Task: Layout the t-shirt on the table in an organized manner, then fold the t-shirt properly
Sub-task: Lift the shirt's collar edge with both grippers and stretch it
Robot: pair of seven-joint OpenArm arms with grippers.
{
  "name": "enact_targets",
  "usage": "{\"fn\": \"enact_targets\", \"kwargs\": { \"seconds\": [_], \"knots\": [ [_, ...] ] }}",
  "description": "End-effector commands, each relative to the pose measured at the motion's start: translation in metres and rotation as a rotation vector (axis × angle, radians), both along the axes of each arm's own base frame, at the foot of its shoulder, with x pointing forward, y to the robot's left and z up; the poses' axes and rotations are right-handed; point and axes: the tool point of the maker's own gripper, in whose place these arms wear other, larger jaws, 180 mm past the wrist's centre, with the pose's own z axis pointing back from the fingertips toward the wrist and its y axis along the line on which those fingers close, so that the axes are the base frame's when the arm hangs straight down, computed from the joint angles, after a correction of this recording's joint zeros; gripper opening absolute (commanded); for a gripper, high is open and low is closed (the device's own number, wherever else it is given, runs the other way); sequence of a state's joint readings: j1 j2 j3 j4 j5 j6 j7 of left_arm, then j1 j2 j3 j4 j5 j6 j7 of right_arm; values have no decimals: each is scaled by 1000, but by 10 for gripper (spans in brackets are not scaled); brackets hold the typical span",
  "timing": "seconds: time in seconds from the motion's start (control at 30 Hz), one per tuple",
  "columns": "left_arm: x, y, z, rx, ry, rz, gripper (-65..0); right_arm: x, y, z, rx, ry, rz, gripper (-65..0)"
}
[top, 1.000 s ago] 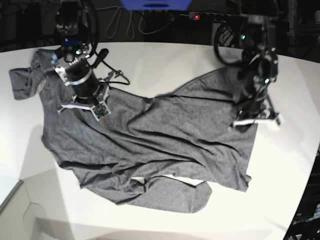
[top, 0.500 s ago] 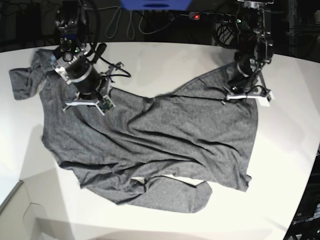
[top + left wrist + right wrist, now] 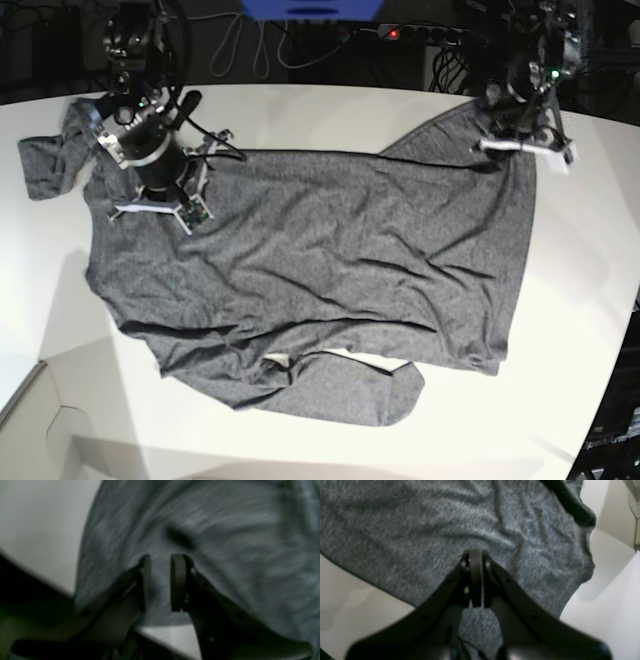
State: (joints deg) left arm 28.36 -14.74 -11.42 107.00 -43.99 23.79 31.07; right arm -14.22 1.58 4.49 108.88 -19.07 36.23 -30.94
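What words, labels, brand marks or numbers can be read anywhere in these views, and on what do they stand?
No readable text in any view.
The t-shirt: plain grey, no print or visible tag.
The table: bare white, no markings.
The blue object at the top edge: no legible lettering.
The power strip behind the table: only a red light, any marking too small to read.
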Motion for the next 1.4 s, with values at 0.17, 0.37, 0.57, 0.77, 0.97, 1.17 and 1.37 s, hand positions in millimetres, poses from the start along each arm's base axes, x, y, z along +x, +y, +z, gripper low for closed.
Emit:
{"fn": "enact_targets", "kwargs": {
  "seconds": [0.17, 0.37, 0.57, 0.77, 0.97, 1.17, 1.37],
  "knots": [
    [19, 22, 42, 59, -128, 38, -511, 9, 0, 14, 11, -52, 9, -650],
    [34, 27, 12, 40, -76, 60, -511, 13, -12, 17, -5, -56, -15, -650],
    [27, 53, -36, 44, 49, 129, -511, -6, -16, -2, -45, 53, -5, -627],
    [34, 62, -49, 49, 73, 157, -511, -24, -40, -14, -65, 107, -77, -553],
    [58, 75, -41, 64, 42, 170, -511, -35, -88, -14, -101, 121, -207, -519],
    [76, 98, -32, 55, 11, 245, -511, -36, -101, -40, -88, 187, -234, -499],
    [83, 100, -31, 50, 6, 252, -511, 4, -106, -55, -39, 202, -254, -501]
  ]
}}
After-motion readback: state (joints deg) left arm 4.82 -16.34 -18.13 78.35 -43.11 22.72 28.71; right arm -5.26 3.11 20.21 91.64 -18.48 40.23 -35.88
